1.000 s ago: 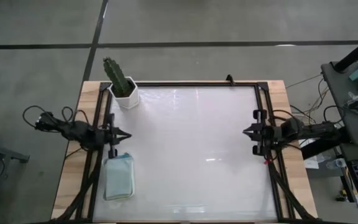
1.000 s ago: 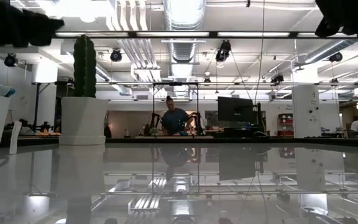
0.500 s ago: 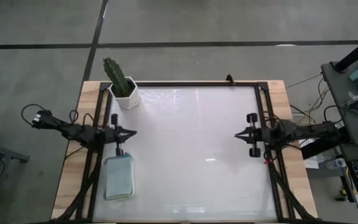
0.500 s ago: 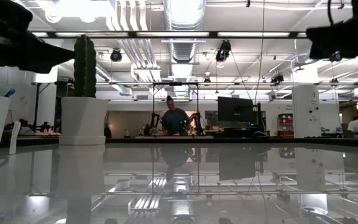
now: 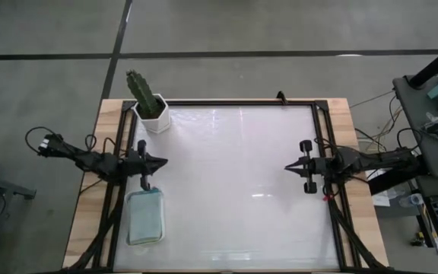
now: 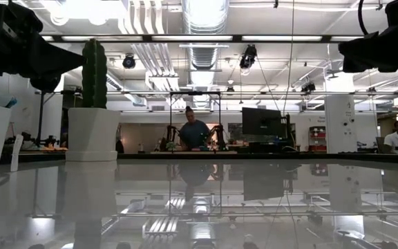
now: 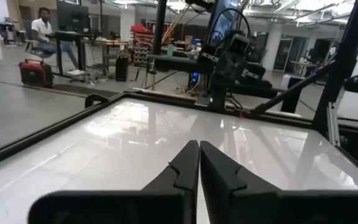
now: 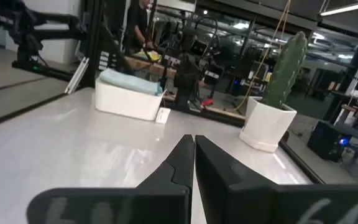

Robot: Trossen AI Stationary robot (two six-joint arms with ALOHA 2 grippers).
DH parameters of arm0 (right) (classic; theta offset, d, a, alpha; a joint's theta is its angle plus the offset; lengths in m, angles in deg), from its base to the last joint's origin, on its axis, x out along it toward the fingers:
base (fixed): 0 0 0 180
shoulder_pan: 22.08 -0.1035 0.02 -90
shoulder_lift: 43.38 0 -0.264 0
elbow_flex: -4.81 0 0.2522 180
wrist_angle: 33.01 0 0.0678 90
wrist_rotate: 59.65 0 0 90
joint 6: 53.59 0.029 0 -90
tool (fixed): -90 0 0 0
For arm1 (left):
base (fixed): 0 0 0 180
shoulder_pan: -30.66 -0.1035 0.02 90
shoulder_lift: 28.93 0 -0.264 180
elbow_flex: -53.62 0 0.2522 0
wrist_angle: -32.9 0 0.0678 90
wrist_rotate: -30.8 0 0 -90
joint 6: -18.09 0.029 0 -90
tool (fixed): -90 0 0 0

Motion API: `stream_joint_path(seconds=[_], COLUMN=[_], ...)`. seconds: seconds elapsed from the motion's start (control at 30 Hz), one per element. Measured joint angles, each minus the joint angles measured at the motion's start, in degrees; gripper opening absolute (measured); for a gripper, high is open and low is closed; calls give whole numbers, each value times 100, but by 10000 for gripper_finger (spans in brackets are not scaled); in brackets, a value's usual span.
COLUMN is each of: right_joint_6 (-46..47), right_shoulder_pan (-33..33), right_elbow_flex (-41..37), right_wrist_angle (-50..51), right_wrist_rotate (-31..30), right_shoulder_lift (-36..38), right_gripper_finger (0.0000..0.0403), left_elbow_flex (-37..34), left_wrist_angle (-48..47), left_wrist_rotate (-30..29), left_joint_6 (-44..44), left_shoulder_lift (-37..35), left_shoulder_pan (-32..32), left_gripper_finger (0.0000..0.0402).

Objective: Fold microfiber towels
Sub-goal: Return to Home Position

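I read left gripper (image 5: 158, 161) pressed together at the table (image 5: 234, 190) left edge | right gripper (image 5: 289, 167) likewise, right edge | pale blue towel (image 8: 129, 82) lay topmost in white tray (image 8: 126, 104) near left gripper

The surface (image 5: 234, 190) lies open across its middle, between the left arm (image 5: 105, 161) and right arm (image 5: 356, 161). Along its left edge stand a potted cactus (image 5: 152, 114) at the far corner and a white bin (image 5: 161, 221) nearer the front.
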Motion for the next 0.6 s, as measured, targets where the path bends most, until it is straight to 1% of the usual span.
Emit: stream_joint_path(seconds=[0.6], right_joint_6=[52], right_shoulder_pan=[0], right_elbow_flex=[-4], right_wrist_angle=[21], right_wrist_rotate=[0], right_shoulder_lift=[-4], right_gripper_finger=[9], left_elbow_flex=[-2], left_wrist_angle=[0], left_wrist_rotate=[4], left_joint_6=[-2], left_shoulder_lift=[39], left_shoulder_pan=[0], left_gripper_finger=[0])
